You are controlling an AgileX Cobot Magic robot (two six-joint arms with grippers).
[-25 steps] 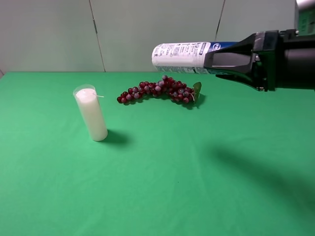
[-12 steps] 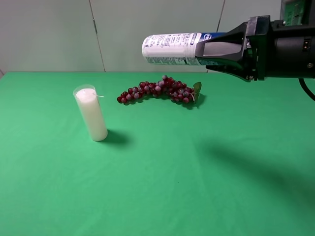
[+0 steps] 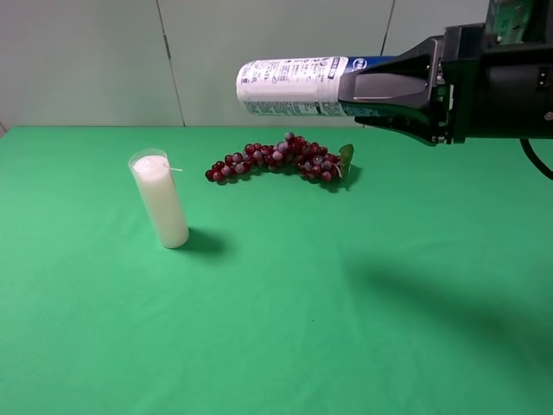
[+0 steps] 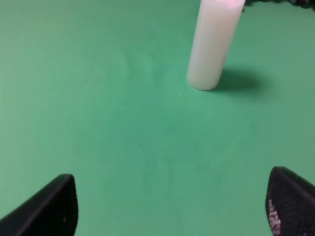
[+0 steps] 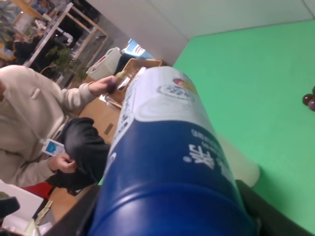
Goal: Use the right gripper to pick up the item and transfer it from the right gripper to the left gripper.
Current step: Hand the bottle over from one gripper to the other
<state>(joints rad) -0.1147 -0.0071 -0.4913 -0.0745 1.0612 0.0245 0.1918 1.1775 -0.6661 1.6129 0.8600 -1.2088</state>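
Note:
The spray can (image 3: 289,86) lies horizontal in the air high above the grapes, its white-and-blue label pointing left. My right gripper (image 3: 380,86) is shut on its blue-cap end. In the right wrist view the can (image 5: 167,162) fills the frame, held between the black fingers (image 5: 83,211). My left gripper (image 4: 170,206) is open and empty above the green cloth, its two black fingertips (image 4: 47,206) at the frame's lower corners; it does not show in the exterior view.
A white candle in clear glass (image 3: 161,201) stands upright at the left; it also shows in the left wrist view (image 4: 212,44). A bunch of red grapes (image 3: 281,157) lies at the back middle on the green cloth (image 3: 285,311).
My right gripper has moved left and slightly up with the can, carrying it further over the grapes. Candle and grapes have not moved.

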